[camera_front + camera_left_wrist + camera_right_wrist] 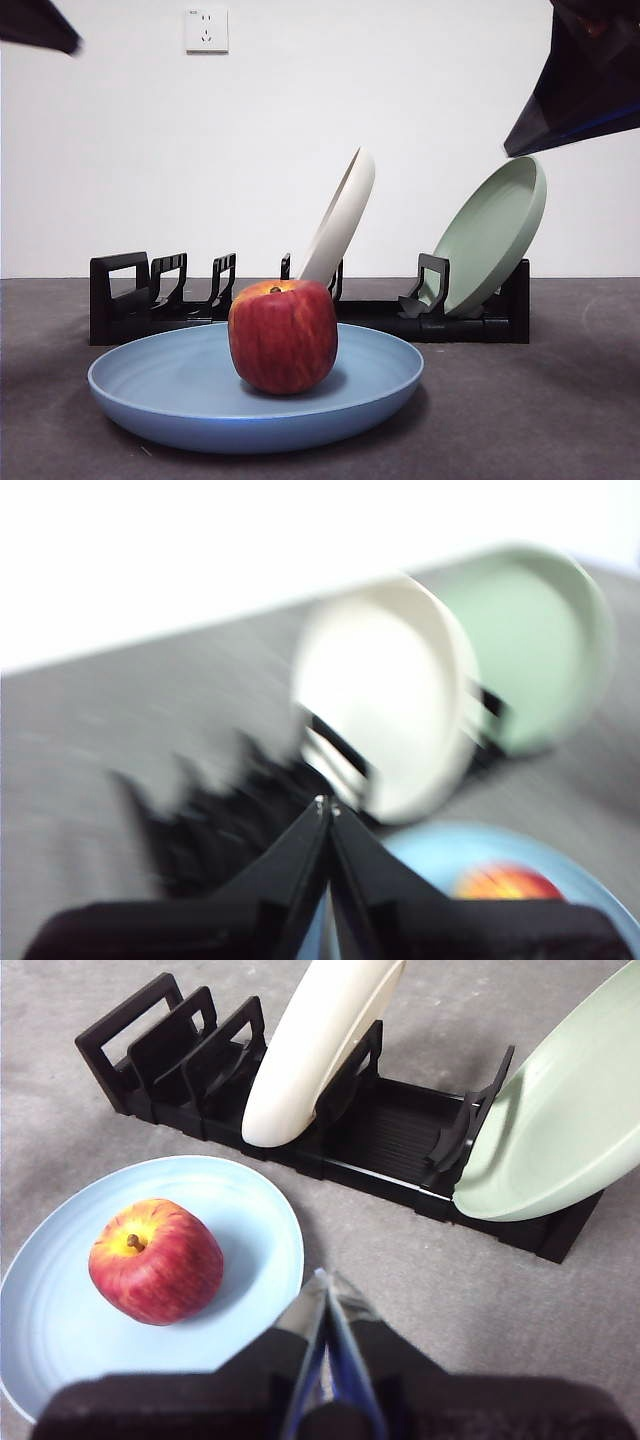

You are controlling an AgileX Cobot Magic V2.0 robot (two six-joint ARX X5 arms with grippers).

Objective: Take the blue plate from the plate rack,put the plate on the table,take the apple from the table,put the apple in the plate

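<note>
Table: dark grey, bears everything.
Plate rack: behind the blue plate, holds cream plate and green plate.
Blue plate: flat on table.
Apple: upright in blue plate.
Right gripper: jaws closed, empty, raised.
Left gripper: jaws closed, empty, raised.

A round cream-white matte plate is standing on edge, leaning toward the right of the front view; a round pale green shallow plate is leaning the same way further right, well apart from the cream one; a plain white wall is filling the background; a white rectangular wall socket is sitting high on it, left of centre.
</note>
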